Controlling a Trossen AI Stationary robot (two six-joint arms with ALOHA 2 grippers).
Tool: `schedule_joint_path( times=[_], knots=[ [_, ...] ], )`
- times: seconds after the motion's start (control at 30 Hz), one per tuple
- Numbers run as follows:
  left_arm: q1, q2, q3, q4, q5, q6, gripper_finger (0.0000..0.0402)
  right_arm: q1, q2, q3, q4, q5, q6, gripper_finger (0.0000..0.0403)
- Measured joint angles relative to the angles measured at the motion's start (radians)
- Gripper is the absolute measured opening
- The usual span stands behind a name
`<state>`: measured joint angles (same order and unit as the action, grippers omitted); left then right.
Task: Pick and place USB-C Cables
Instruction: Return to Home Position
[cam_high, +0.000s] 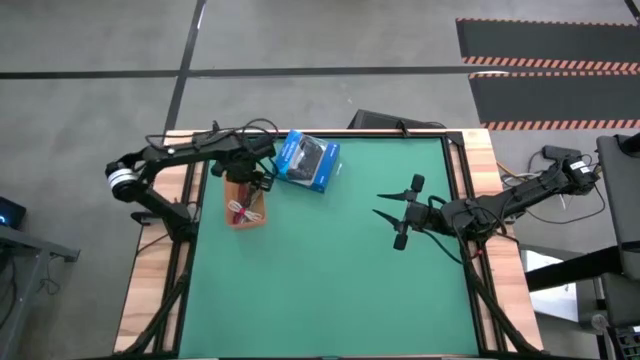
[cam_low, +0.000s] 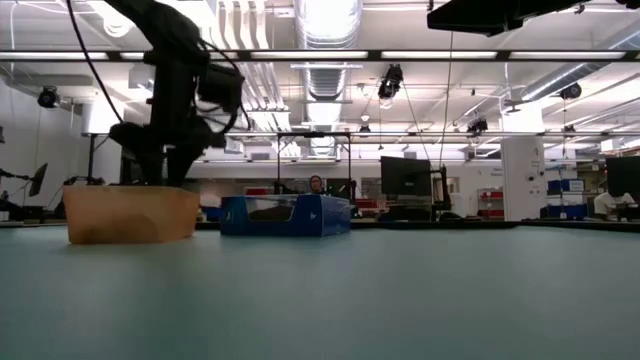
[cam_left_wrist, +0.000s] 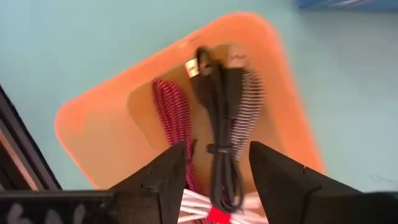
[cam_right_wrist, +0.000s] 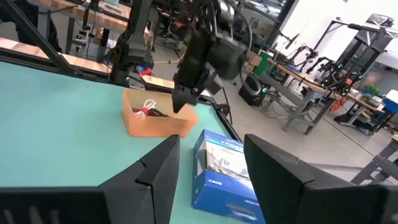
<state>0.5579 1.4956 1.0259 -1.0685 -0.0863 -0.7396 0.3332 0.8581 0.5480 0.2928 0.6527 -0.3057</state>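
The flat brown tray (cam_high: 234, 213) stands at the far left of the table and holds the cables. In the left wrist view a dark red braided cable (cam_left_wrist: 177, 118), a black cable (cam_left_wrist: 217, 124), a grey braided cable (cam_left_wrist: 247, 102) and a white cable with a red tie (cam_left_wrist: 214, 211) lie side by side on the tray's floor (cam_left_wrist: 124, 143). My left gripper (cam_left_wrist: 214, 180) is open just above the tray, its fingers on either side of the black cable and not touching it. It also shows in the low view (cam_low: 165, 165). My right gripper (cam_high: 397, 212) is open and empty over the table's right half.
A blue box with a black picture (cam_high: 308, 160) lies just right of the tray, near the far edge. It also shows in the right wrist view (cam_right_wrist: 224, 171). The green mat (cam_high: 320, 280) stretches between the arms and toward the near edge. Wooden strips (cam_high: 155, 270) border the mat.
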Motion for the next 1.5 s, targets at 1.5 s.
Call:
schedule_joint_path(
  times=[1.5],
  knots=[
    [-0.962,-0.935,-0.676,1.052,-0.287,0.749,0.0005,-0.265,0.047,-0.095,0.207,-0.478,0.059,0.0021]
  ],
)
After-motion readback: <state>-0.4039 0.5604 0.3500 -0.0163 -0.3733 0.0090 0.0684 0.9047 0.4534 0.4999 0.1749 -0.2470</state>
